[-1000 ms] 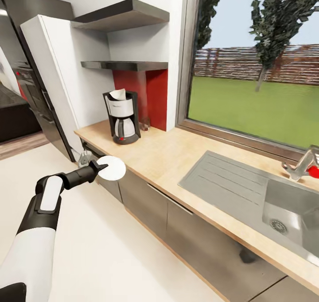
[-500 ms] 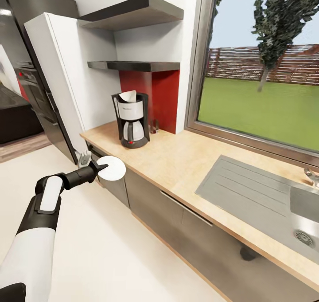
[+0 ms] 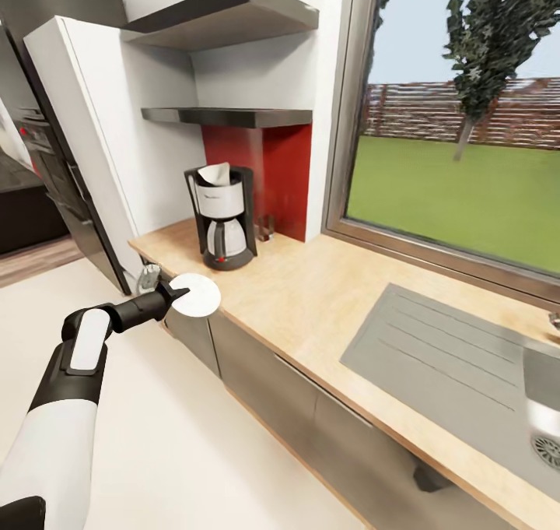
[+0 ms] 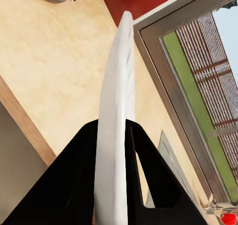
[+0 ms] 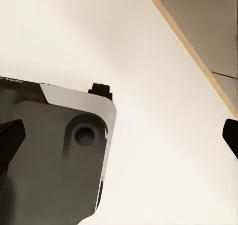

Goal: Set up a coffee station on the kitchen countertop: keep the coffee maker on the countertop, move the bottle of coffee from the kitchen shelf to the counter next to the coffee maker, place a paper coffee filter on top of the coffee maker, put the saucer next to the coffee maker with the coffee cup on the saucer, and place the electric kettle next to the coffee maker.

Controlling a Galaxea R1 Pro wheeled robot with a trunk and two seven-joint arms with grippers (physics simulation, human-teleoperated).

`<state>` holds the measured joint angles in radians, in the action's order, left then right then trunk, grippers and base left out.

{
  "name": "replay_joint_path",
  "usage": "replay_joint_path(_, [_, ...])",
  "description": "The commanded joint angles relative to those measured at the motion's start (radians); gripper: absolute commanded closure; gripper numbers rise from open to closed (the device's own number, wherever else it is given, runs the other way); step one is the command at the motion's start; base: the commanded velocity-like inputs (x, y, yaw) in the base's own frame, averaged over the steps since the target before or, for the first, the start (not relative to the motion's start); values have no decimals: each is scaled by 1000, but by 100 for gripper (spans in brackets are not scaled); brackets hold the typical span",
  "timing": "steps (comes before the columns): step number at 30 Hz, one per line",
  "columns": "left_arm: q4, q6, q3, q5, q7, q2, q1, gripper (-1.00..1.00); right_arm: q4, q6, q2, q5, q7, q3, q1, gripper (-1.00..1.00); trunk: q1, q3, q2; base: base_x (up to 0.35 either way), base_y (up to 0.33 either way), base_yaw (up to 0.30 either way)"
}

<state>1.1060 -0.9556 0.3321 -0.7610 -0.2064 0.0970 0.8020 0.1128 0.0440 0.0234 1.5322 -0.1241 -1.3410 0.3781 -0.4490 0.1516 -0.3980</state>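
Saucer (image 3: 196, 294) is held by its rim, clamped between the fingers of the left pincer (image 3: 173, 295), just short of the tabletop (image 3: 327, 289) edge. Coffee maker (image 3: 221, 216), filter already on top, stands ahead of the pincer, further in. Right pincer is open and empty. Since 0.5 s ago the camera view has shifted; the arm pose is unchanged.

Bright, even daylight fills the kitchen, strongest from the window (image 3: 459, 125). The tabletop (image 3: 327, 289) is evenly lit, with only soft shadow under the shelves (image 3: 225, 114) and beside the coffee maker (image 3: 222, 217). Renders are sharp, without glare. Verticals lean outward toward the head view's edges. Both wrist views stay crisp up close.
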Motion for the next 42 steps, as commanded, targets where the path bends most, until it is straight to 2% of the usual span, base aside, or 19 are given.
replay_joint_path(1, [0,-5,2,9,-8,0,1,100,2,3,0,5,-6,-6,1,-100,-1,2,-2,231,-111,0])
replay_joint_path(10, [0,-5,1,11,-8,1,0,100,2,2,0,5,-6,-6,1,-100,-1,2,-2,80,-193,0])
replay_joint_path(18, [0,-6,2,8,-8,15,0,100,1,3,-1,5,-7,-6,1,-100,-1,2,-2,136,154,0])
replay_joint_path(27, [0,-6,2,8,-8,15,0,100,-29,3,-60,6,-7,-6,1,-100,-1,2,-2,12,12,0])
replay_joint_path(36, [0,-6,1,9,-8,15,0,100,-29,2,-68,5,-8,-6,1,-100,-1,2,-2,0,0,0])
replay_joint_path(42, [0,-6,1,8,-8,15,-1,100,-27,3,-66,4,-12,-11,1,-100,-1,2,-2,0,0,-189])
